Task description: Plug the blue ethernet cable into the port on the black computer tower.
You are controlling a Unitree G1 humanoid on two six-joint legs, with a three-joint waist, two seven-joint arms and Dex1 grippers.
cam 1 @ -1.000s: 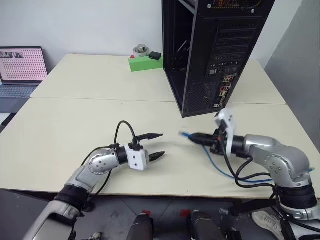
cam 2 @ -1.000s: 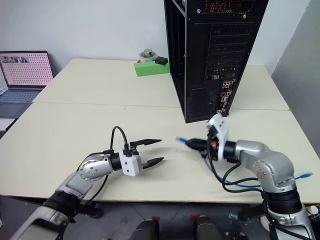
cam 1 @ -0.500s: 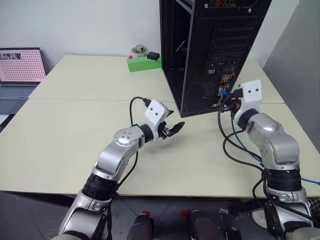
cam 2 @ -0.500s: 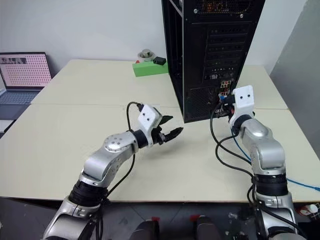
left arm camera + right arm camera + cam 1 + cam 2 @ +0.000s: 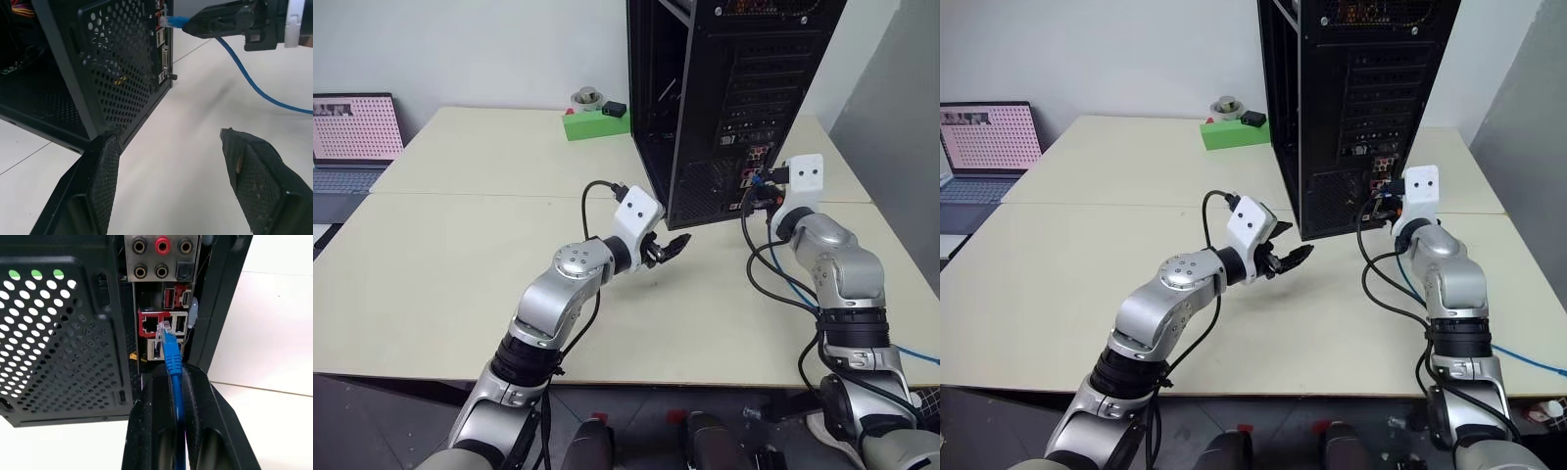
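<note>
One blue ethernet cable (image 5: 172, 363) plug sits against the port (image 5: 157, 324).

The right gripper (image 5: 177, 396) rises from the bottom centre of the frame, its two black fingers (image 5: 154, 416) pressed together on the blue ethernet cable (image 5: 173, 364), which runs up between them. The cable's clear plug (image 5: 163, 332) sits at mid-frame, its tip at the red-framed port (image 5: 152, 325) on the rear panel of the black computer tower (image 5: 63, 333). Above it, at the top centre, lie round audio jacks (image 5: 160, 246), one of them red. A perforated grille (image 5: 58, 338) takes the left half. The pale surface (image 5: 274, 357) shows at right.
</note>
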